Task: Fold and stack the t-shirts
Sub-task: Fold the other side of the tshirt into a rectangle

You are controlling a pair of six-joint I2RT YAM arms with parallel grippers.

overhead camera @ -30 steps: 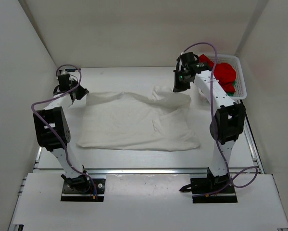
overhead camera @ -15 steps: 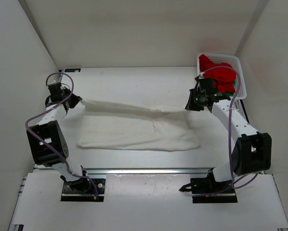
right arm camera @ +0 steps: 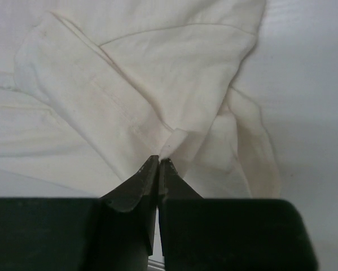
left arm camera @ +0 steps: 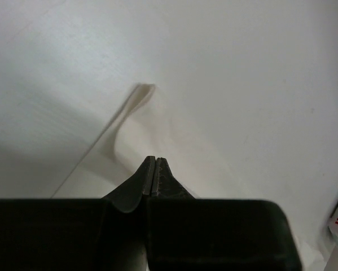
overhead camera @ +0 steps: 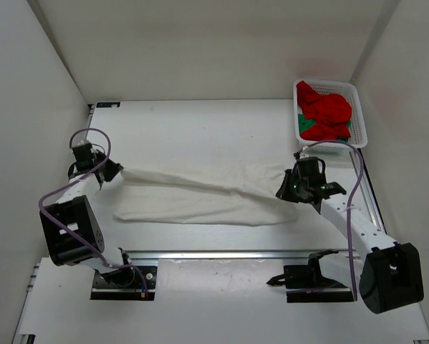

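Observation:
The white t-shirt (overhead camera: 200, 193) lies across the middle of the table, its far edge lifted and stretched between both grippers. My left gripper (overhead camera: 114, 172) is shut on its left end; in the left wrist view (left arm camera: 156, 160) the jaws are pressed together with taut white cloth (left arm camera: 136, 110) beyond them. My right gripper (overhead camera: 284, 192) is shut on the right end; the right wrist view (right arm camera: 159, 159) shows a tab of cloth (right arm camera: 157, 68) pinched at the tips. The red t-shirt (overhead camera: 330, 113) and a bit of the green t-shirt (overhead camera: 302, 125) lie bunched in the basket.
The white lattice basket (overhead camera: 361, 115) stands at the back right corner, just behind my right arm. White walls close in the left, back and right sides. The arm bases sit on a metal rail at the near edge.
Both grippers have drawn the shirt's far edge toward the near side and outward, pulling it taut over the lower layer. The right arm has swung well away from the basket.

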